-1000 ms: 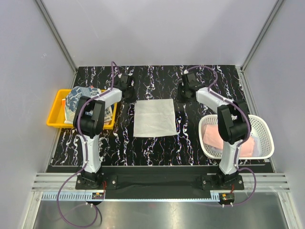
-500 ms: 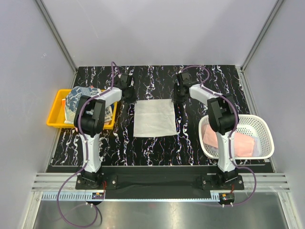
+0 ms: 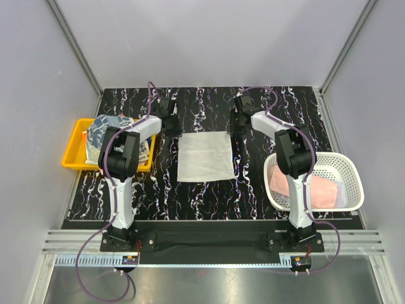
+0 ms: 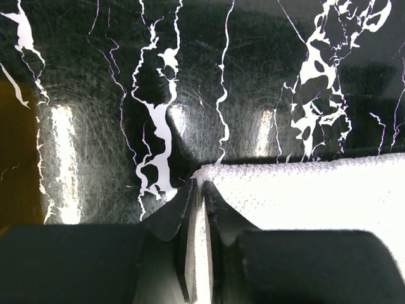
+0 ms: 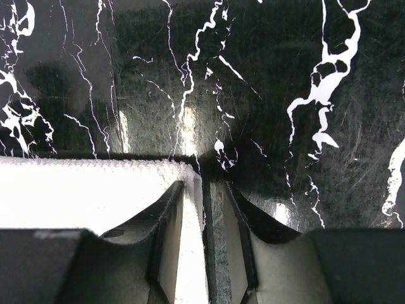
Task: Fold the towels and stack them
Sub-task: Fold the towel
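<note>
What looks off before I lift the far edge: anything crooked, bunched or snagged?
Nothing stands out. The white towel lies flat and smooth on the table. The left gripper is pinched on one far corner; the right gripper straddles the other, jaws apart. The pink towel lies in the basket.

Soft, even light from above; hard glare down at my wrists.
The top view is bright and sharp, with only faint shadows. In both wrist views the glossy table (image 4: 95, 76) throws back white hot spots, the towel (image 4: 304, 190) burns out to flat white, and my fingers (image 4: 166, 218) sit dark and blurred against the lens.
</note>
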